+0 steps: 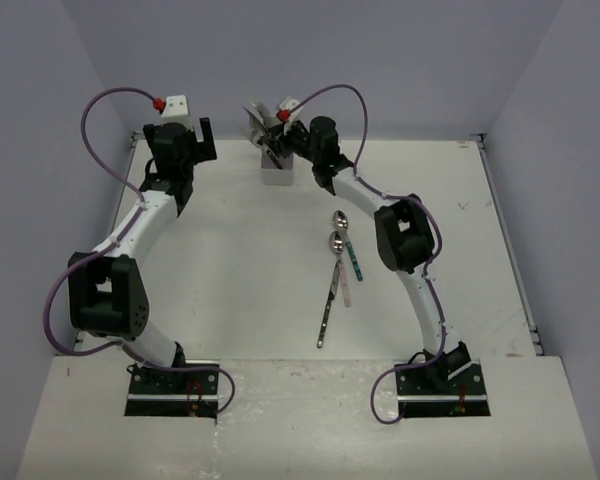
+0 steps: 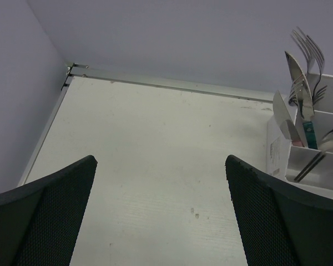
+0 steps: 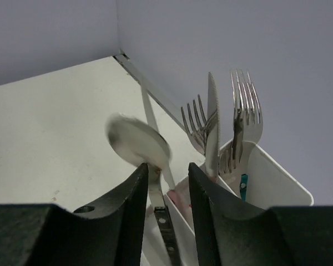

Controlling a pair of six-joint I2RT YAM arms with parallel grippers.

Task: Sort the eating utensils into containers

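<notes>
Hovering just above the white compartment holder (image 3: pixel 277 180), our right hand (image 3: pixel 167 169) has its fingers a little apart, and a spoon (image 3: pixel 139 141) stands in the gap. The spoon's handle points down into the holder and its bowl shows blurred above the fingertips. The gap looks wider than the slim handle, so we judge the spoon loose rather than clamped, though we cannot be sure no pad touches it. Beside it in the holder stand forks (image 3: pixel 247 111) and a serrated knife (image 3: pixel 212 122), heads up.

Our left hand (image 2: pixel 160 159) hangs well to the left of the holder, its fingers spread wide with nothing between them.

On the table on the near side of the holder lie three more pieces close together: a teal-handled spoon (image 1: pixel 348 245), a pink-handled spoon (image 1: pixel 340 268) and a dark slim utensil (image 1: pixel 324 320) nearest our bases, whose kind we cannot make out.

We expect these pieces to be light, stiff and slick, lying flat enough to skid under a pad. The coloured handle near its middle seems the better place to grip than the polished head, so each piece hangs upright over its compartment.
</notes>
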